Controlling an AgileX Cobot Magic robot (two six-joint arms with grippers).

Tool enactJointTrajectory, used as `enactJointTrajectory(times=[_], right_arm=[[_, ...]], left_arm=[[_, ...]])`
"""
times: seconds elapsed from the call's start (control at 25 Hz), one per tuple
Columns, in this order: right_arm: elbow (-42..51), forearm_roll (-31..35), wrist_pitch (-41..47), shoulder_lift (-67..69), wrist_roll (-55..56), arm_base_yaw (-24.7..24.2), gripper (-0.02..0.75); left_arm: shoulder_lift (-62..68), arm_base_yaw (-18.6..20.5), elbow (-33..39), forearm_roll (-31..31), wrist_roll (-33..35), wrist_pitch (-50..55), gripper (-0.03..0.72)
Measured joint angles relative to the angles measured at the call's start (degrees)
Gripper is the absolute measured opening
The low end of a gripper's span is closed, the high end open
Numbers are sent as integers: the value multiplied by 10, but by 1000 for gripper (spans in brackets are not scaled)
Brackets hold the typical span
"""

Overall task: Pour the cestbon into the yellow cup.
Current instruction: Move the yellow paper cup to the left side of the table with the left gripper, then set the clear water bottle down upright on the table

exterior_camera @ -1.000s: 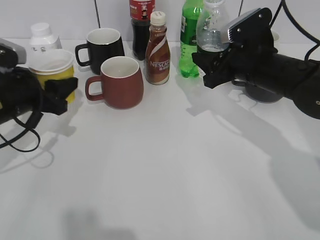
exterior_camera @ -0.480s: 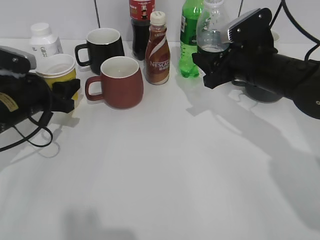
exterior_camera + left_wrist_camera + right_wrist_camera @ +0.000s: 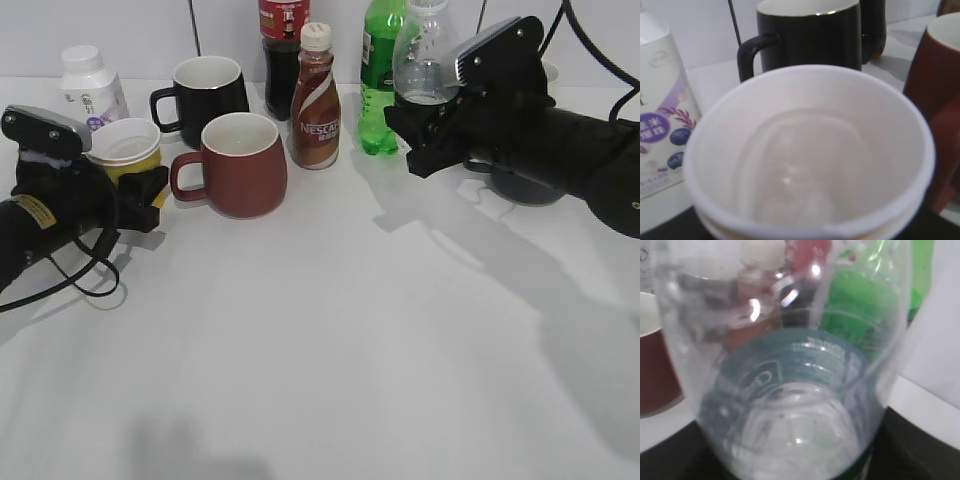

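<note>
The cestbon point(image 3: 424, 62), a small clear bottle with a dark green label band and no cap, stands upright in my right gripper point(image 3: 425, 128), which is shut on its lower part above the table. It fills the right wrist view point(image 3: 790, 390). The yellow cup point(image 3: 125, 148), with white rim and white inside, is held upright by my left gripper point(image 3: 135, 190), shut on its lower body at the left. Its white inside fills the left wrist view point(image 3: 805, 160). The jaws themselves just show at the bottom of both wrist views.
A reddish-brown mug point(image 3: 240, 162) stands right of the cup, a black mug point(image 3: 208, 92) behind it. A white jar point(image 3: 92, 85), a cola bottle point(image 3: 283, 45), a brown Nescafe bottle point(image 3: 316, 100) and a green bottle point(image 3: 380, 60) line the back. A dark mug point(image 3: 528, 186) sits behind my right arm.
My left gripper has carried the yellow cup to the right and lower, closer to the reddish-brown mug. The right arm and the bottle have not moved.
</note>
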Motion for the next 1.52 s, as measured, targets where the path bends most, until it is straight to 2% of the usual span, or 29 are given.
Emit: enactJointTrajectory(times=[0.24,0.36,0.84,1.32,1.52], right_arm=[[0,0,3,0,0,0,459],[0,0,3,0,0,0,459],[0,0,-3,36,28,0,459],[-3,20,-41,109,31,0,459],[-3,24,-56,116,31,0,459]], left_arm=[[0,0,0,-3,1,-4,548],[0,0,0,-3,1,-13,571],[-4,0,68,-20,2,-95,580],[-79,2,139,-45,2,-97,580],[-81,2,141,-46,2,-97,580]])
